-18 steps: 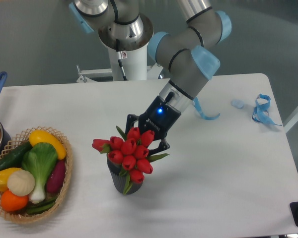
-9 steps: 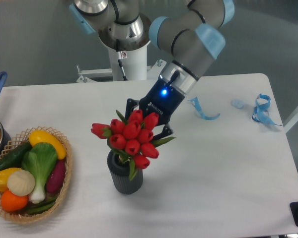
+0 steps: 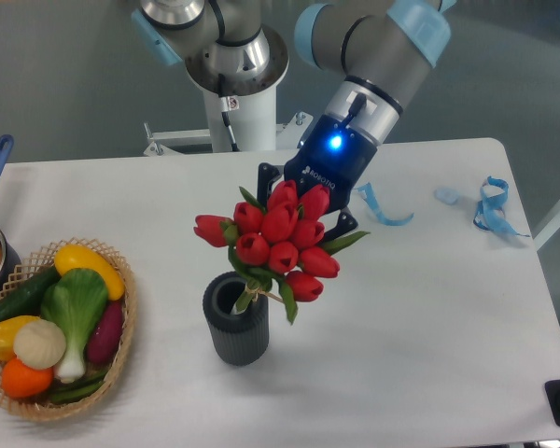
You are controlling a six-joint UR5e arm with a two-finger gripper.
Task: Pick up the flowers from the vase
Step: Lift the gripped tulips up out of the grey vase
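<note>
Overhead, the gripper point(image 3: 303, 207) clamps the flowers point(image 3: 278, 245), tilted with their tied stems still in the mouth of the vase point(image 3: 235, 321), which stands upright on the white tabletop point(image 3: 420, 308). A basket point(image 3: 121, 350) of vegetables sits well apart at left.

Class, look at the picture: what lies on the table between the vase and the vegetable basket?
Nothing: the camera view shows bare white table between the vase and the basket.
</note>
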